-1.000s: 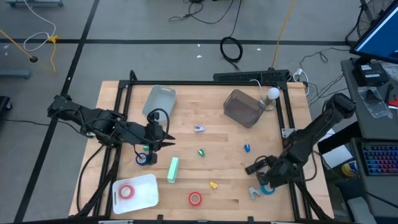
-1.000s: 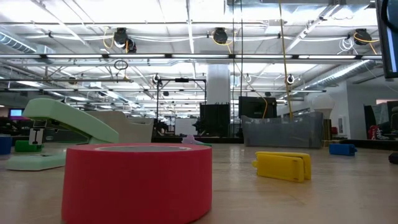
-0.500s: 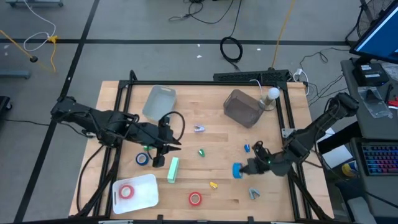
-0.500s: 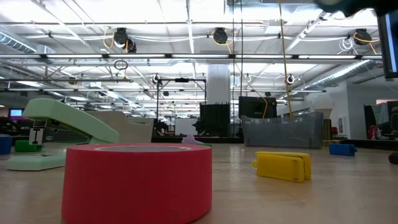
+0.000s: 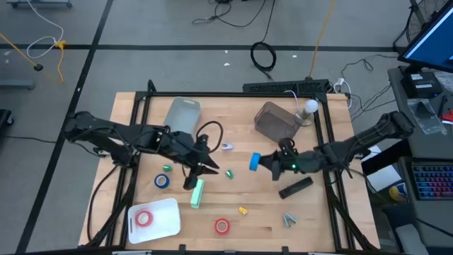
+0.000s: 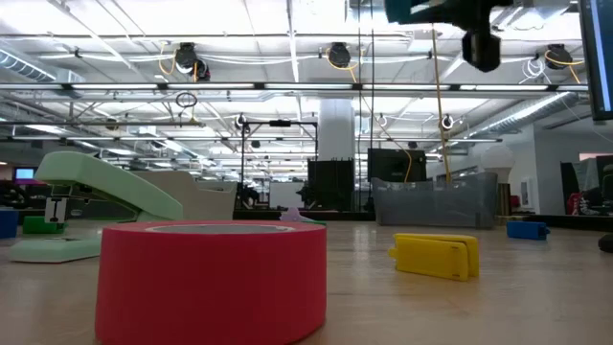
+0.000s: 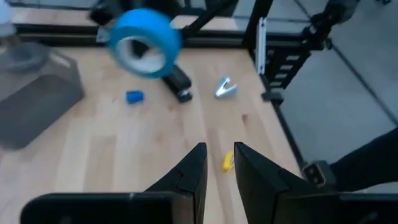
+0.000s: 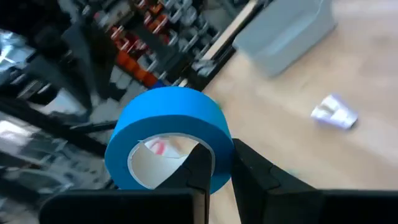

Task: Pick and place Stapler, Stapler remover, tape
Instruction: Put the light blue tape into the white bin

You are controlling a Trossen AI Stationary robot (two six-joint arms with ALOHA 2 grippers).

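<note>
We see left gripper (image 5: 203, 167) mid-table, fingers nearly together, empty, just above green stapler (image 5: 197, 193). Blue roll (image 5: 162, 180) and red roll (image 5: 144, 217) lie further left. Right gripper (image 5: 263, 161) clenched on blue tape (image 5: 254, 161), raised over table centre.

My overhead camera looks down at a slant on the whole desk (image 5: 233, 212) and both my arms. My low camera sits at desk height, very near a red tape roll (image 6: 213, 278), facing level across into the room. My left wrist camera looks forward past my left tool (image 7: 215, 163) over the desk toward the blue tape roll (image 7: 145, 42), which my right wrist camera sees close up just beyond my right tool (image 8: 221, 160). The overhead view shares that roll and both tools.
</note>
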